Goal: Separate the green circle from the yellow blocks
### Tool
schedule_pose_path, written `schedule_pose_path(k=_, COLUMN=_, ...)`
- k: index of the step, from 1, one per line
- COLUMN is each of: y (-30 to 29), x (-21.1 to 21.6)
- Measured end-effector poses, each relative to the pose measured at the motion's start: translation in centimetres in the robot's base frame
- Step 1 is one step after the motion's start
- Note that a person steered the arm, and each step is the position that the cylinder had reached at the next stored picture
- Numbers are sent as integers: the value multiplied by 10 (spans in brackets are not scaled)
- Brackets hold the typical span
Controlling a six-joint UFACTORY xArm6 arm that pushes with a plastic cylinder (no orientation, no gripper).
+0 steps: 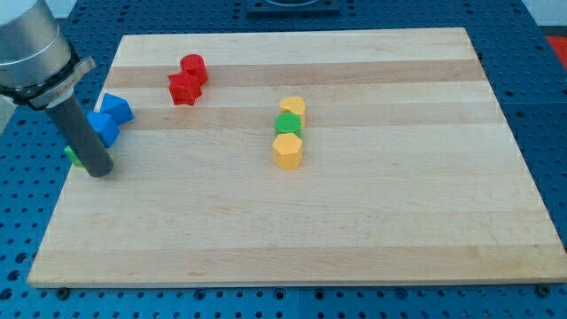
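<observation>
The green circle (288,123) sits near the board's middle, wedged in a short column between two yellow blocks. A yellow heart-like block (293,107) touches it above and a yellow hexagon (288,151) touches it below. My tip (100,171) rests on the board near the view's left edge, far to the left of this column. It stands just below the blue blocks and against a small green block.
Two blue blocks (108,118) lie at the left, just above my tip. A green block (74,156) is partly hidden behind the rod. A red circle (193,67) and a red star-like block (183,88) touch at the upper left. The wooden board (399,221) ends close to my tip's left.
</observation>
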State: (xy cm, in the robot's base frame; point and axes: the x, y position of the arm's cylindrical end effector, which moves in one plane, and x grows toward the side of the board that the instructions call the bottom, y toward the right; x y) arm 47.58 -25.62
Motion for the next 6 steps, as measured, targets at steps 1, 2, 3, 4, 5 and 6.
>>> schedule_pose_path(k=1, y=21, x=24)
schedule_pose_path(k=2, y=72, x=52)
schedule_pose_path(k=3, y=142, x=53)
schedule_pose_path(k=4, y=209, x=43)
schedule_pose_path(k=5, y=272, x=22)
schedule_pose_path(k=6, y=300, x=-12)
